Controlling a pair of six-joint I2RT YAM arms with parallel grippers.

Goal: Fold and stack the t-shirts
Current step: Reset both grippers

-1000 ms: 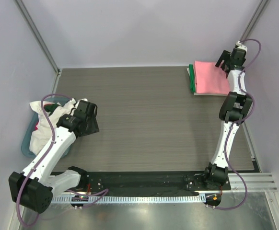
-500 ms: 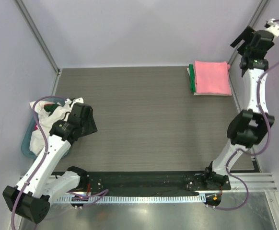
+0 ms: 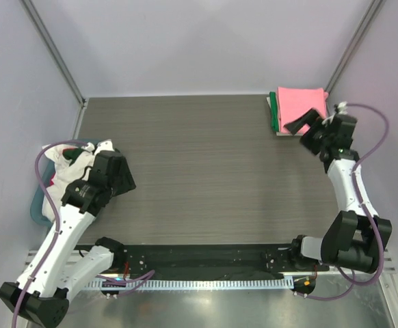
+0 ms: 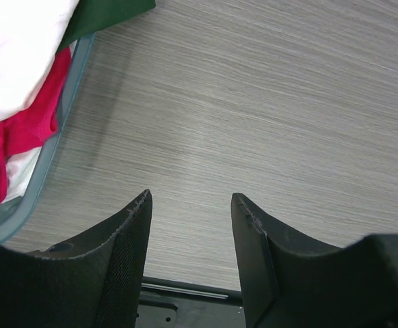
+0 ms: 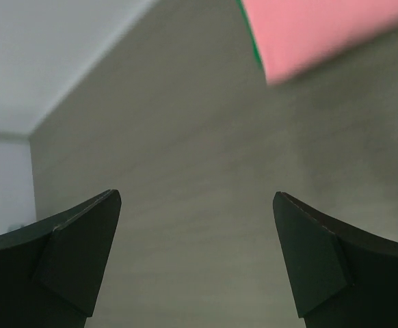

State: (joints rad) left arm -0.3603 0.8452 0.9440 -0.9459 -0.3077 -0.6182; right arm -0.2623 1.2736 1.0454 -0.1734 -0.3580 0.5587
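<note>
Crumpled white and red t-shirts (image 4: pixel 14 48) fill the teal plastic tub (image 4: pixel 50 147), the left hand (image 4: pixel 191 198) open and empty just beside it. Well apart from the tub, a flat-folded salmon-pink t-shirt (image 3: pixel 298 101) tops a green t-shirt (image 3: pixel 273 116), with the right hand (image 5: pixel 195 198) spread open.

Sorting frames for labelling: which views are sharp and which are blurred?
Top view: sharp and evenly lit. Left wrist: table grain, red shirt and fingers crisp. Right wrist: soft throughout, pink shirt edge smeared, grain lost.
</note>
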